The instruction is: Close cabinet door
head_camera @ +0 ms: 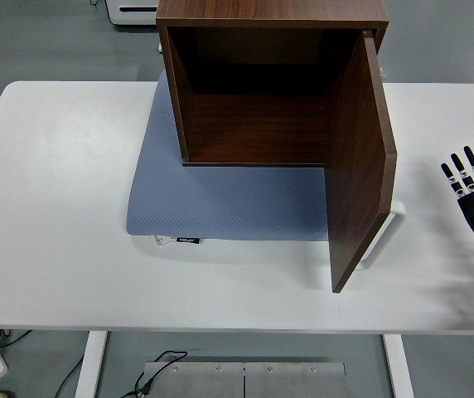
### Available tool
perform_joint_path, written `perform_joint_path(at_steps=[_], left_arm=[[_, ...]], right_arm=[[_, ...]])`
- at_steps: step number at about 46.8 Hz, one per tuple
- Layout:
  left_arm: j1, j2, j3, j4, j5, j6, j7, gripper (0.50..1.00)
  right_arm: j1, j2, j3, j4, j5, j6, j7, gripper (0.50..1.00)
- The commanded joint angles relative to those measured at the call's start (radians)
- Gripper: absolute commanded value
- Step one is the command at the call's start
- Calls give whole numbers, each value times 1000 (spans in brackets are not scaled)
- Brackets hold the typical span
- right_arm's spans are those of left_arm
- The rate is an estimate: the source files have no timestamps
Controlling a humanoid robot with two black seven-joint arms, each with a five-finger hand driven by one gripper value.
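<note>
A dark brown wooden cabinet (262, 83) stands at the back middle of the white table (55, 207), its empty inside facing me. Its door (360, 166) is hinged on the right and swung wide open, sticking out toward the table's near edge. My right hand (472, 186) is at the right edge of the table, well to the right of the door and apart from it, fingers straight and spread, holding nothing. My left arm is not in view.
A blue-grey mat (229, 203) lies under the cabinet and spreads toward me. A white handle-like part (384, 236) shows behind the door's lower edge. Cables and a metal plate (245, 377) lie on the floor below the near edge.
</note>
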Motion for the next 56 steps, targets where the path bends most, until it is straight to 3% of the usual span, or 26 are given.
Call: perform_joint_path(at_steps=[1, 37, 56], left_arm=[[0, 0, 0, 0, 0, 0, 0, 1000], [0, 0, 0, 0, 0, 0, 0, 1000], [0, 0, 0, 0, 0, 0, 0, 1000]], right_arm=[[-4, -2, 0, 0, 2, 1, 0, 1000], [-5, -100, 5, 1, 0, 3, 6, 1000], [-71, -161, -3, 39, 0, 3, -8, 1000]])
